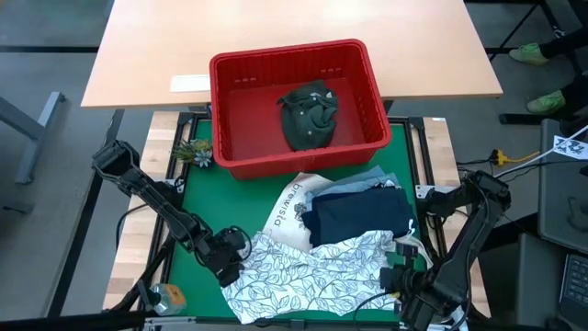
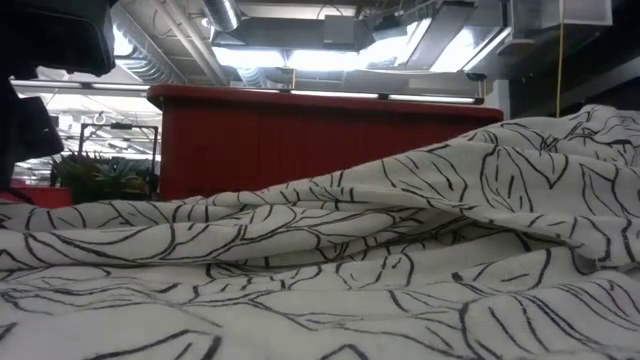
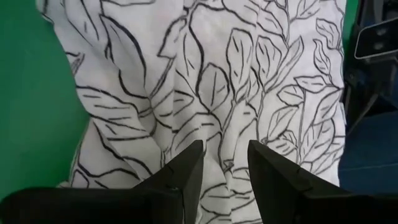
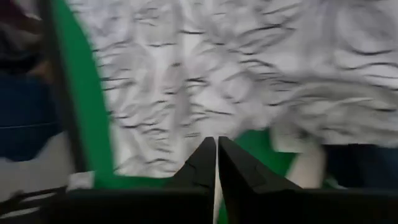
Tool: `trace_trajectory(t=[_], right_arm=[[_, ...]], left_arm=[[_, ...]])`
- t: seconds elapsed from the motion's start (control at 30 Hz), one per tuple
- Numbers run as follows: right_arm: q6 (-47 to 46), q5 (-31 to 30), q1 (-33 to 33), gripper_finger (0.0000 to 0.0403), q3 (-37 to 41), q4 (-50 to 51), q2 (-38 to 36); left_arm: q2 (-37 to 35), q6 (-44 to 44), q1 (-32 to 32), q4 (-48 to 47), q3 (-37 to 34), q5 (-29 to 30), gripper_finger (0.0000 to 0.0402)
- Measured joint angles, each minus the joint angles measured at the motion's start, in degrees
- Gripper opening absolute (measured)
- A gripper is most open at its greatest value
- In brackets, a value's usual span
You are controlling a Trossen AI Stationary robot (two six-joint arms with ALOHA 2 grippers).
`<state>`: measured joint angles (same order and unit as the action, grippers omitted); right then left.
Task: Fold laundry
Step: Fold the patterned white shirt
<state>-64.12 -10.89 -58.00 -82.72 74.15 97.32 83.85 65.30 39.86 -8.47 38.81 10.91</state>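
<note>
Left tool [image 3: 224,163] parted, right tool [image 4: 216,163] closed — seemingly empty

Only "brewista" can be read, printed on the white tote bag [image 1: 292,213].

Soft, creased cloth was seen in the leaf-print garment [image 1: 303,271]. The basket [image 1: 367,87] was of glossy red slotted plastic. A matt green mat [image 1: 197,198] and pale smooth wood tabletop [image 1: 294,23] were noted.

garment [image 1: 310,114] in basket [image 1: 363,69], laundry [image 1: 312,267] before it
</note>
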Motion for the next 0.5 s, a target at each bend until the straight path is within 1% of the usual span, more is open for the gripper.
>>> trace_trajectory(t=[0.07,0.13,0.27,0.33,0.43,0.5], right_arm=[[0.0,0.7,0.0,0.0026,0.0,-2.7,0.1],[-0.1,1.0,0.0,0.0042,0.0,-4.5,0.7],[0.0,0.8,0.4,0.0099,0.0,-5.3,3.0],[0.4,-1.0,0.4,0.0128,0.0,-5.0,4.7],[4.9,-2.4,0.5,0.016,0.0,-5.1,7.3],[7.4,-1.8,1.1,0.0173,0.0,-5.1,9.1]], left_arm=[[0.0,0.0,0.0,0.0,0.0,0.5,0.012],[0.0,0.1,0.0,0.0,0.0,0.5,0.012],[0.0,0.2,0.0,0.0,0.0,0.5,0.012],[0.0,0.2,0.0,0.0,0.0,0.6,0.012],[0.0,0.1,0.0,0.0,0.0,0.9,0.012],[0.0,0.1,0.0,0.0,0.0,1.3,0.012]])
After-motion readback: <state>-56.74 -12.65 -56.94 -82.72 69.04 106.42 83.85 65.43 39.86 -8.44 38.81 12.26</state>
